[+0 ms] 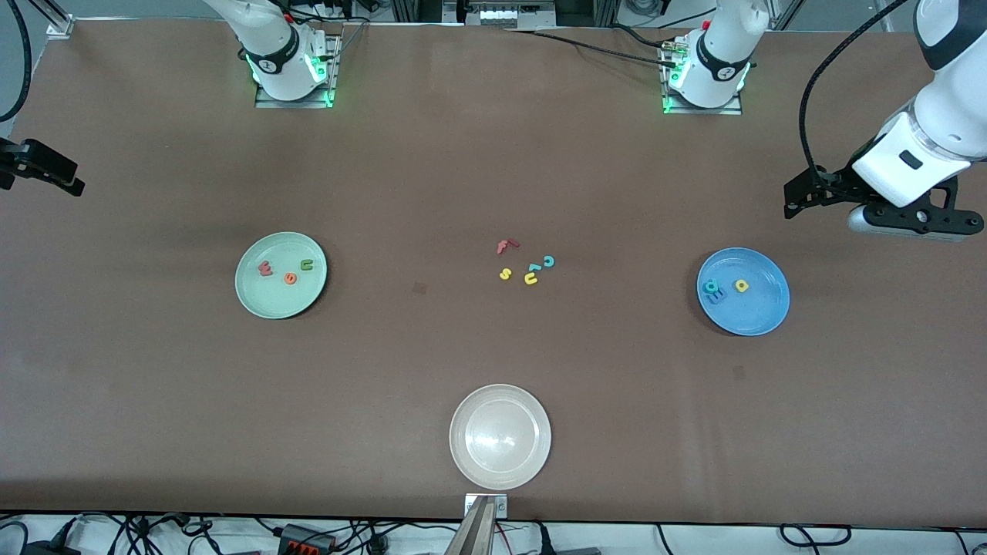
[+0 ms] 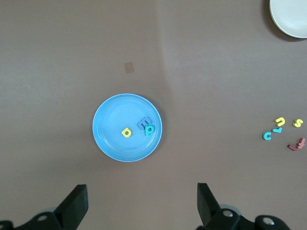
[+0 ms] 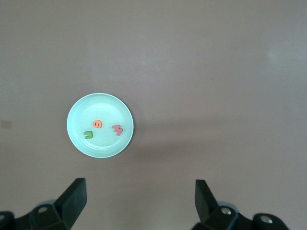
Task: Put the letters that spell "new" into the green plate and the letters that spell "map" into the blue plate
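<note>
The green plate (image 1: 271,302) lies toward the right arm's end of the table. In it are the pinkish-red w (image 1: 265,269), the orange e (image 1: 290,278) and the dark green n (image 1: 307,264). The blue plate (image 1: 762,312) lies toward the left arm's end and holds the teal p (image 1: 709,286), the blue m (image 1: 718,294) and the yellow a (image 1: 741,286). My left gripper (image 2: 142,201) hangs open and empty over bare table beside the blue plate. Beside the green plate, my right gripper (image 3: 140,196) is also open and empty over bare table.
Several loose letters lie in the table's middle: a red f (image 1: 506,246), a yellow s (image 1: 505,274), a yellow u (image 1: 530,279), a teal c (image 1: 548,261). An empty whitish plate (image 1: 500,466) sits near the table's front edge.
</note>
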